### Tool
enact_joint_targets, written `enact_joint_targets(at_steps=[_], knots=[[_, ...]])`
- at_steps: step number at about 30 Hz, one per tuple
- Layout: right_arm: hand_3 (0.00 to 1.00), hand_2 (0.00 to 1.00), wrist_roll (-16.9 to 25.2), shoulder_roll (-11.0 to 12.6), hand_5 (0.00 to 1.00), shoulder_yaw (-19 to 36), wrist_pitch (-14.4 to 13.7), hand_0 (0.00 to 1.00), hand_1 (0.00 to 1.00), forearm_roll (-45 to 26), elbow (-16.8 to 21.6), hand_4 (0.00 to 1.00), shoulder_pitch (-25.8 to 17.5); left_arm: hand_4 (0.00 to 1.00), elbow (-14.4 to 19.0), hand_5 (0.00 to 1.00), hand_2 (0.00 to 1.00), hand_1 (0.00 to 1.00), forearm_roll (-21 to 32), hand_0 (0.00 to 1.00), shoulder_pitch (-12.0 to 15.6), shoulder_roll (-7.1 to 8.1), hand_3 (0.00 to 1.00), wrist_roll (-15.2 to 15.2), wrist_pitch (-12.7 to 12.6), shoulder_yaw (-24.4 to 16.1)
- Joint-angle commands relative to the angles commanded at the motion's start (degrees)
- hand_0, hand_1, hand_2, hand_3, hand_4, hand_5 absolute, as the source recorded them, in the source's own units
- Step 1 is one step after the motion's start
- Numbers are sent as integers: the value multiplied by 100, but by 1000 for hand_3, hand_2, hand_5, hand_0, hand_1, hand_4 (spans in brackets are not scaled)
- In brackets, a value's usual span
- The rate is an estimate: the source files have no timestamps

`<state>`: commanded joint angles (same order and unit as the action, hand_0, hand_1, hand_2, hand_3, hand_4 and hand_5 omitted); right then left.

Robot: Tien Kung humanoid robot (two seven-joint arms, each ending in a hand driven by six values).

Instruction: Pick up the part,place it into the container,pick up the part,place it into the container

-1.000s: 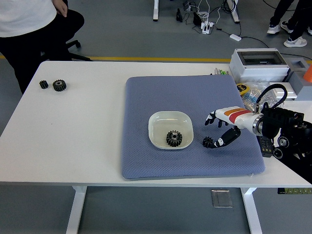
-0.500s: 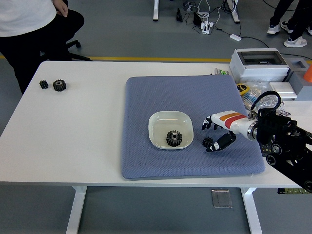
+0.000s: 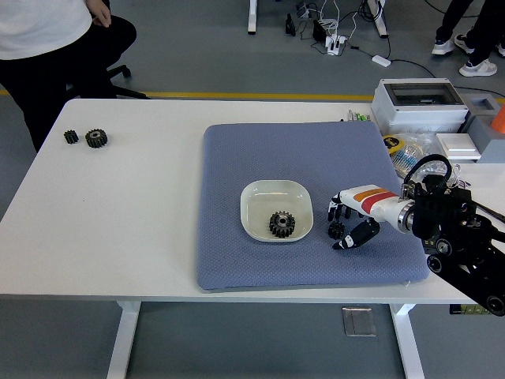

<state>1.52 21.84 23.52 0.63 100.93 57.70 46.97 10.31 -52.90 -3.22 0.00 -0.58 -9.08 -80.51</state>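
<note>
A small black gear [image 3: 337, 230] lies on the blue-grey mat [image 3: 237, 158], just right of the white bowl [image 3: 259, 197]. A larger black gear [image 3: 282, 223] rests inside the bowl. My right hand [image 3: 342, 227] reaches in from the right and brackets the small gear. Its fingers [image 3: 334, 212] curve down over the gear's far side and the thumb [image 3: 352, 237] sits at its near right. There is still a gap around the gear, which stays on the mat. Two more black gears [image 3: 96, 138] sit at the table's far left.
A grey electrical box [image 3: 418, 105] and bagged small items [image 3: 404, 154] stand at the right behind my arm. A person in a white top [image 3: 39, 24] sits at the far left corner, hands away from the table. The white table [image 3: 118, 221] extends left of the mat.
My right hand has slid left and lowered. Its fingers have curled down from above the small gear to close in around it. The gear has not moved.
</note>
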Motion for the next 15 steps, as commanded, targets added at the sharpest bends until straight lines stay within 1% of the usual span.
enact_joint_targets(at_steps=[5,6,11,12,15], knots=[[521,549,45,-38,232,-29,-121,334,477,14,-52,850,-16,696,0,651,811,795,-7,774,-2,0,591,9,-4,0],[512,533,55,-45,224,-41,-143,307,456,17,-60,823,-18,696,0,649,814,793,-4,774,-2,0,591,10,-3,2],[512,533,76,-84,224,-95,-241,307,456,14,-119,823,-36,696,0,649,814,793,-11,774,-1,0,591,18,2,7],[502,525,79,-89,193,-96,-260,270,440,22,-130,799,-43,696,0,648,812,794,-11,774,-1,0,592,19,5,14],[502,525,84,-96,193,-103,-287,270,440,26,-146,799,-53,696,0,648,812,794,-30,774,3,0,592,26,12,14]])
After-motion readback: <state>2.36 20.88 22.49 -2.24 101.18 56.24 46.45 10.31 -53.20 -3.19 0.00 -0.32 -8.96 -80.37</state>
